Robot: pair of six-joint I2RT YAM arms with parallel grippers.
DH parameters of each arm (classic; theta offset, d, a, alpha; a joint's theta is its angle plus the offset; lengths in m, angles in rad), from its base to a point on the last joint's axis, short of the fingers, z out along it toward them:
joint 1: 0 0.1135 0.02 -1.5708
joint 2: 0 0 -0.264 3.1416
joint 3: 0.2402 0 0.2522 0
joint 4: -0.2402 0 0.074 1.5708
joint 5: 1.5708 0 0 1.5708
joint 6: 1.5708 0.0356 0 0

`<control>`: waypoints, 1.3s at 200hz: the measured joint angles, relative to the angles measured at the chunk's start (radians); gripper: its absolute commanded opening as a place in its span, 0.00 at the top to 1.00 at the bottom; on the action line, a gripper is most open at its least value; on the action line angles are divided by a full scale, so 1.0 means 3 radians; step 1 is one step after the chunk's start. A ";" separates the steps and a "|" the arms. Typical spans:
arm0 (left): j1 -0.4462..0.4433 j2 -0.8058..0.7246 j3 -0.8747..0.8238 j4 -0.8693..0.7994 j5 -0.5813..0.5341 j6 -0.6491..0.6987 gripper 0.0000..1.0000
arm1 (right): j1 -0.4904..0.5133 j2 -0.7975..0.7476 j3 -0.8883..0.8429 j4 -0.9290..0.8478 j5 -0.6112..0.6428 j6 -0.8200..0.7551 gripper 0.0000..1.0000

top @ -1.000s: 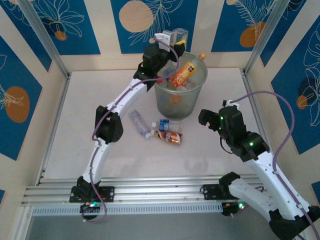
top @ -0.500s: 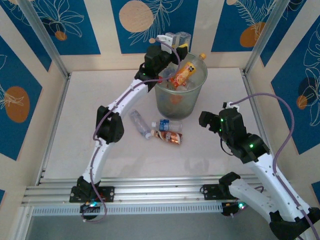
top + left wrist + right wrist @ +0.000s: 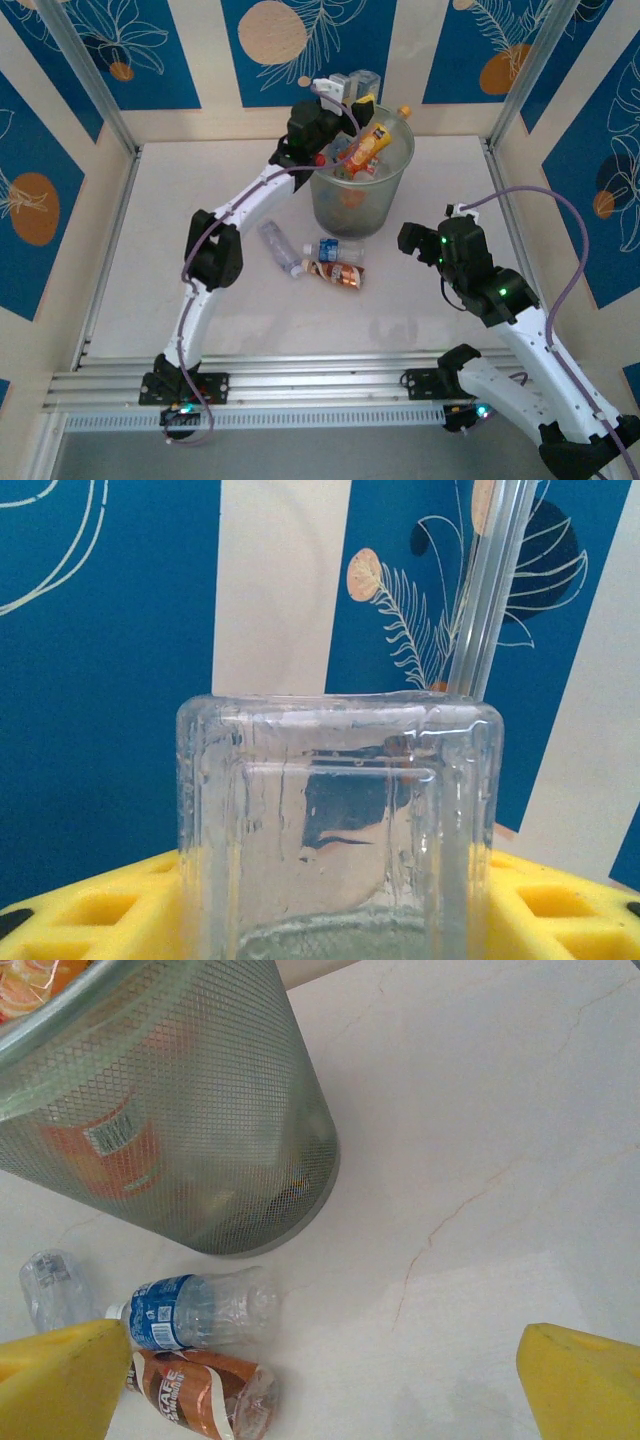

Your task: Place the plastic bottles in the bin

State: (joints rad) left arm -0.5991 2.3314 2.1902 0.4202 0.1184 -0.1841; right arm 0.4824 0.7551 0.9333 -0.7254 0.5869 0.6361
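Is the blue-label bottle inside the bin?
No, the blue-label bottle lies on the table outside the bin, beside its base.

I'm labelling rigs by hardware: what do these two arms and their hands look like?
The left arm and right arm have white links, black joints and lilac cables; the right one shows green lights. The left hand and right hand have yellow fingers.

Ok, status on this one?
Left claw shut on clear bottle at far rim of bin. Right claw open beside bin. On table: plain bottle, blue-label bottle, brown-label bottle. Nothing in the way.
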 measured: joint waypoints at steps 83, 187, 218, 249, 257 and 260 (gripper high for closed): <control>0.0001 -0.0210 -0.0300 0.0050 0.0004 0.0039 0.27 | 0.0000 0.0001 0.0000 0.0023 0.0000 0.0000 0.01; 0.0000 -0.0750 -0.0426 -0.0074 -0.0052 -0.0019 0.00 | 0.0010 0.0004 0.0000 0.0020 -0.0123 -0.0004 0.01; 0.0000 -0.1191 -0.0553 -0.0417 -0.0215 -0.0032 0.00 | 0.0104 0.0053 0.0001 -0.0025 -0.0178 -0.0004 0.01; -0.0003 -0.1839 -0.0902 -0.0896 -0.0553 -0.0108 0.00 | 0.0298 0.0167 0.0001 -0.0118 -0.0202 -0.0001 0.01; -0.0005 -0.2042 -0.1059 -0.1020 -0.0683 -0.0154 0.00 | 0.0359 0.0195 0.0001 -0.0139 -0.0201 -0.0001 0.01; -0.0005 -0.2113 -0.1122 -0.1063 -0.0732 -0.0173 0.01 | 0.0378 0.0203 0.0001 -0.0151 -0.0197 -0.0001 0.01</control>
State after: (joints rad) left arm -0.6006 1.6974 1.8538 0.1013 -0.1013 -0.2359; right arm 0.5957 0.8162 0.9337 -0.7708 0.5278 0.6357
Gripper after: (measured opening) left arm 0.995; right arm 0.993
